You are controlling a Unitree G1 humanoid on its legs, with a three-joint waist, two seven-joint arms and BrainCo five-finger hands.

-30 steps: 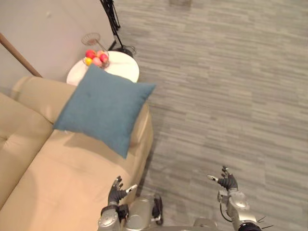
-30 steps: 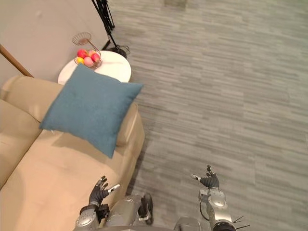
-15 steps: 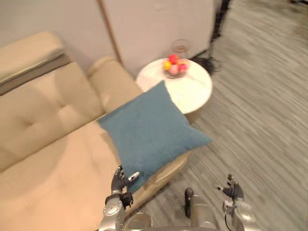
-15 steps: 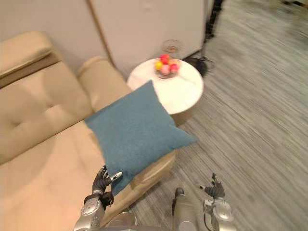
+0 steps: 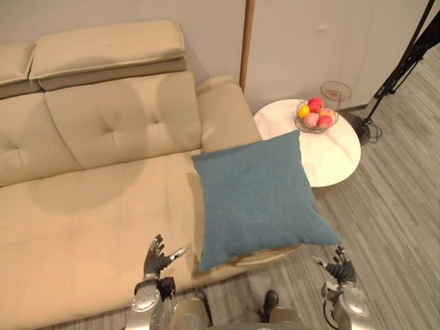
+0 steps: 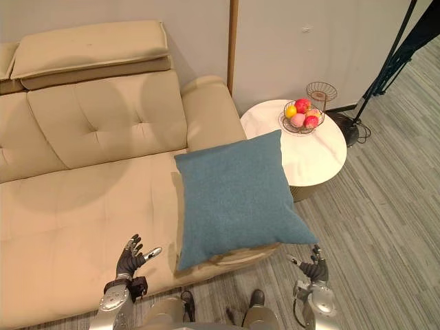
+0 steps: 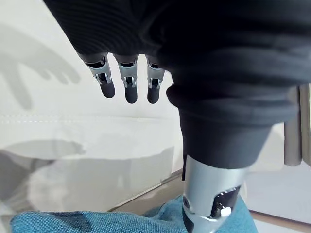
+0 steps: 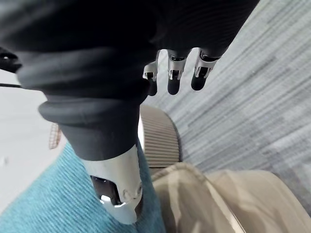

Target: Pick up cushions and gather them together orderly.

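Lower edge of frame, left of centre: the left robot hand (image 5: 157, 256) is raised over the front part of the sofa (image 5: 89, 199) seat, fingers spread and straight, thumb out, nothing in it. It is near the cushion's lower left corner but apart from it.

Lower right: the right robot hand (image 5: 340, 265) is held over the grey floor (image 5: 399, 227), fingers likewise straight and empty, just below the cushion's lower right corner, with no contact seen.

Centre of frame: one blue square cushion (image 5: 258, 196) lies at the right-hand end of the beige sofa, over the seat edge and the armrest. Its lower right corner juts past the sofa above the floor, and its upper right corner reaches the edge of the side table.

Right of centre, beyond the cushion: a round white surface (image 5: 337, 159) stands beside the armrest. On it sits a wire bowl of fruit (image 5: 315, 115), red, pink and yellow, with a small empty wire stand (image 5: 335, 91) just behind.

Upper frame: a wooden pole (image 5: 247, 41) rises against the wall behind the armrest. A black tripod (image 5: 405, 58) stands in the upper right corner.
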